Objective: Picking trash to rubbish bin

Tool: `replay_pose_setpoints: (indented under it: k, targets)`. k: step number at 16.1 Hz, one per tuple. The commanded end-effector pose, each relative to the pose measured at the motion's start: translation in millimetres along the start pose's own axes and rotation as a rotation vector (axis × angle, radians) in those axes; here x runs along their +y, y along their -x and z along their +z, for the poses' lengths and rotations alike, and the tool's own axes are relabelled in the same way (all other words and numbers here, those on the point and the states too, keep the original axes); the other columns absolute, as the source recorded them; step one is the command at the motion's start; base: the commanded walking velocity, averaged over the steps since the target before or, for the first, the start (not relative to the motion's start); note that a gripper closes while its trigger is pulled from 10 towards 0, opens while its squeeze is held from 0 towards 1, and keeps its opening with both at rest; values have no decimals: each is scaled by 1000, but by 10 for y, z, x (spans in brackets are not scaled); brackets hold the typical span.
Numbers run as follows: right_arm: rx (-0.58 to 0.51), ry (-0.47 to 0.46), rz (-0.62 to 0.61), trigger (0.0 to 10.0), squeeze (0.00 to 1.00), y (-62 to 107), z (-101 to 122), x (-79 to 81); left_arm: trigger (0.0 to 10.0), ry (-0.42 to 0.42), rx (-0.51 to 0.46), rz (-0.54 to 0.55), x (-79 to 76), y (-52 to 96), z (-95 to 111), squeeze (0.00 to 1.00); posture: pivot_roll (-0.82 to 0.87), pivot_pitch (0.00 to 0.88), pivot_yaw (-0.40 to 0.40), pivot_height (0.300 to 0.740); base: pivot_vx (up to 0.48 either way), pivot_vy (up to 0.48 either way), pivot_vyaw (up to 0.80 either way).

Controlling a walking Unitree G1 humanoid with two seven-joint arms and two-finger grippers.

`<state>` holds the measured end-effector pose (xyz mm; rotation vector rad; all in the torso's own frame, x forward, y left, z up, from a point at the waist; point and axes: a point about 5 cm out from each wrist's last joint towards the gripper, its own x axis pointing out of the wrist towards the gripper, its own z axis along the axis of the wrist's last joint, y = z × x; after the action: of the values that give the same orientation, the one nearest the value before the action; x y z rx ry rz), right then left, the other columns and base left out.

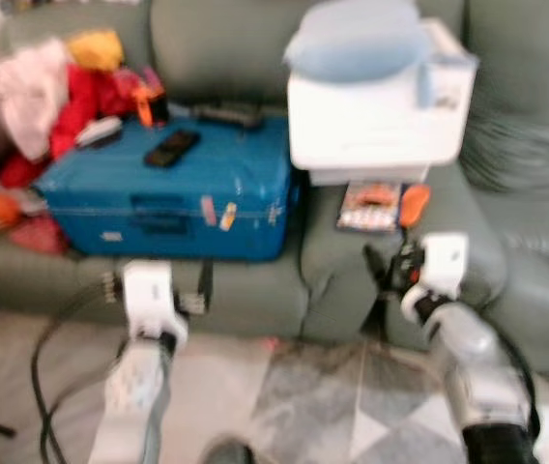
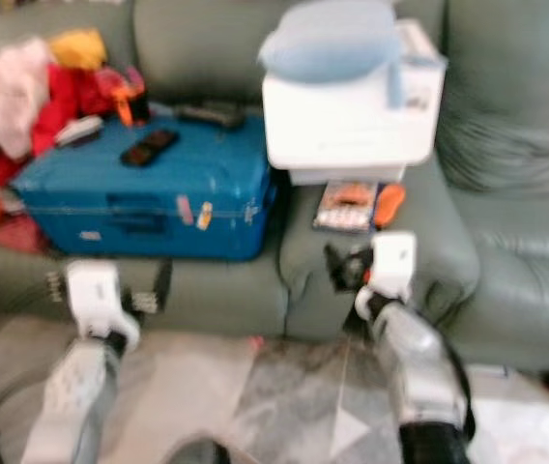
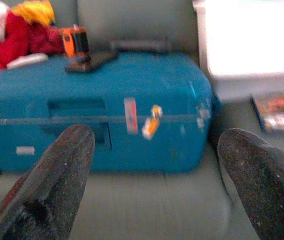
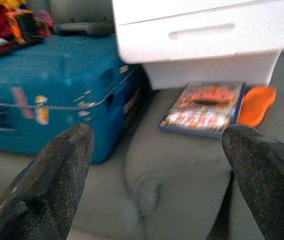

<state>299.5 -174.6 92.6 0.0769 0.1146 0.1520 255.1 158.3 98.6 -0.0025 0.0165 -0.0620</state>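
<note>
Rubbish seemed to be the flat blue-edged printed packet with the orange scrap just right of it. Both lay on the grey-green sofa cushion under the white plastic box, straight beyond the right gripper. Its fingers stood wide apart. The left gripper, likewise apart, faced the blue hard-shell suitcase, so the right arm was nearer.
</note>
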Motion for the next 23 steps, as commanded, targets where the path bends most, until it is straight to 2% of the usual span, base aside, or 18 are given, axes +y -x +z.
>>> replay_pose_setpoints:
  k: [1,13,17,23]
  targets:
    - [-17,3,-1,10000,0,-27,54,14,10000,-11,-31,7,32,-42,86,0,34,18,42,740,-334,0,0]
    - [-21,4,-8,10000,0,-38,64,1,10000,-11,-28,-9,15,-61,83,0,26,18,43,740,-329,0,0]
    - [-24,-3,-7,10000,0,-38,70,3,10000,-9,-44,10,47,-97,114,0,23,18,45,740,0,0,0]
    - [-29,0,10,10000,0,-76,95,15,10000,30,-65,16,101,-165,179,0,27,5,42,740,0,0,-735]
